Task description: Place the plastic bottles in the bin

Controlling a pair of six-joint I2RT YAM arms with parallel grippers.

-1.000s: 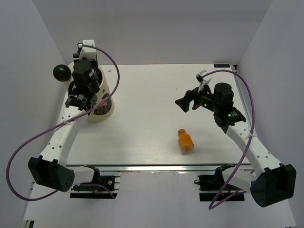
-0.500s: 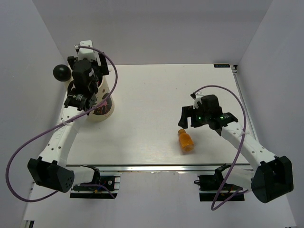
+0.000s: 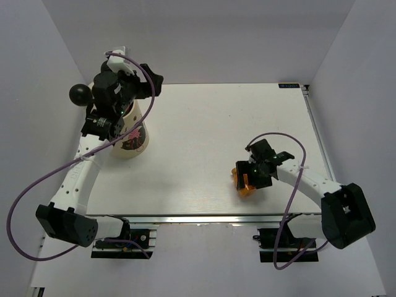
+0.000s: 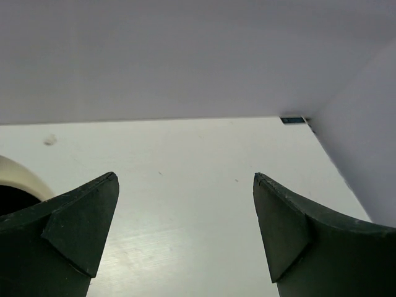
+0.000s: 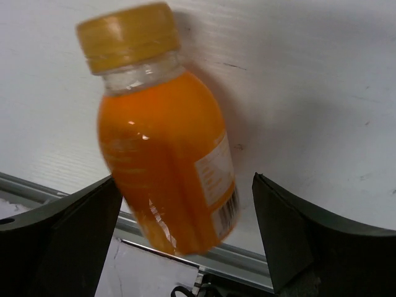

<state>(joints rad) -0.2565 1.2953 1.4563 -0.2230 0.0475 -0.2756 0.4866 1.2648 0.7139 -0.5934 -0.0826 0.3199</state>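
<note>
Here, only one bottle is in sight: an orange bottle (image 5: 164,161) lying on its side on the white worktop (image 3: 204,124), near the front edge and towards the right. Its yellow cap (image 5: 128,34) sits at the top of the right wrist view, and a white label (image 5: 218,176) with a barcode wraps the lower part of its body. The right tool (image 5: 185,179) is low over it, its two dark fingers (image 5: 297,235) standing apart, one on each side of the bottle's body. The right-hand finger has a clear strip of worktop between it and the bottle. On the other side the finger overlaps the bottle's edge in the wrist view, and I cannot tell whether they touch. Nothing is clamped. From above, the right arm (image 3: 309,182) reaches in from the right, and the tool's black body covers most of the bottle, so only bits of orange show beneath it.

The bin (image 3: 145,145) stands at the far left of the worktop, well apart from the bottle. It is cream-white, with a pink picture (image 3: 132,137) on its side and a black ball (image 3: 79,94) at its upper left. The left arm (image 3: 80,176) rises over it, and the left tool (image 3: 153,83) hangs beside the top of the bin, pointing out over the worktop. Its fingers are spread wide with nothing between them. In the left wrist view, part of the bin's pale rim (image 4: 18,173) and its dark opening (image 4: 12,198) show at the lower left, behind the left-hand finger.
</note>
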